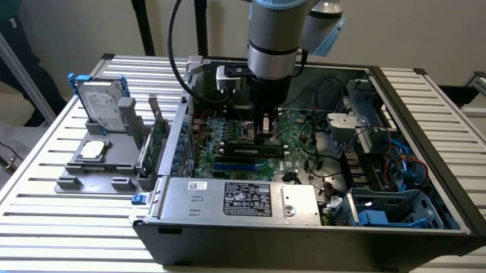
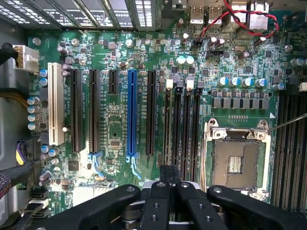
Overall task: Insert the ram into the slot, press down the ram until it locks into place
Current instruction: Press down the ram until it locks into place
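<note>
Nearest the exterior camera, a silver power supply [image 1: 235, 199] with a black label fills the front edge of the open computer case [image 1: 425, 159], and a blue-grey drive cage [image 1: 391, 210] sits in the corner on the exterior view's right. Just beyond the power supply lies the green motherboard [image 1: 292, 153] with its blue socket [image 1: 237, 166], which the wrist view shows as a long blue strip [image 2: 132, 115] among black expansion sockets. Behind that, the ram [image 1: 247, 152] stands on edge in the slot [image 1: 247, 157], its dark chips facing the camera, next to the square metal CPU socket [image 2: 237, 158]. The gripper [image 1: 266, 132] hangs directly over this part of the board, close above the ram; whether it touches the stick cannot be told. In the wrist view the gripper [image 2: 170, 173] has its two black fingers [image 2: 160, 201] drawn tight together, with nothing seen between them, and their tips overlap the ends of the parallel black memory sockets [image 2: 184, 124]. Farther back the grey robot arm [image 1: 274, 34] rises out of the case. Off to the exterior view's left, on the slatted table [image 1: 45, 210], a grey fixture [image 1: 99, 162] holds a hard drive [image 1: 102, 105] upright.
</note>
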`<state>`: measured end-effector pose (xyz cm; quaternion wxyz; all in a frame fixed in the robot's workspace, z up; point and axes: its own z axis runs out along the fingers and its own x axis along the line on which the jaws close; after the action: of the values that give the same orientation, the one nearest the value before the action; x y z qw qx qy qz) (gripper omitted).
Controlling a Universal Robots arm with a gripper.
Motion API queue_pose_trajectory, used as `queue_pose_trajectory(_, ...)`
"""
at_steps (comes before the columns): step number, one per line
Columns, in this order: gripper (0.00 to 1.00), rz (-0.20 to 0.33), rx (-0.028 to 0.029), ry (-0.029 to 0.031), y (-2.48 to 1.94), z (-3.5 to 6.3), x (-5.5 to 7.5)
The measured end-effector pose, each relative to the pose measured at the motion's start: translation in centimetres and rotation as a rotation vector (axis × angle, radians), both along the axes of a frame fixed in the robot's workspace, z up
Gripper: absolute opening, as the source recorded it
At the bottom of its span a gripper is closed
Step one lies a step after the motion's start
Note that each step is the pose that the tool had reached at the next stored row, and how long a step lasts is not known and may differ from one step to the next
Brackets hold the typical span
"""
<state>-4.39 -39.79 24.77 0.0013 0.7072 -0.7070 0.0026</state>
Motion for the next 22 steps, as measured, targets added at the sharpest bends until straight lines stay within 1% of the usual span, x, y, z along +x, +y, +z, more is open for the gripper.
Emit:
queue_pose_trajectory(11, 0.11, 0.0, -0.0002, -0.0001, 0.0, 0.0, 0.0)
queue_pose_trajectory(16, 0.11, 0.0, 0.0002, 0.0001, 0.05, -0.66, 0.0)
queue_pose_trajectory(22, 0.11, 0.0, 0.0007, 0.0035, 0.08, -1.15, 0.0)
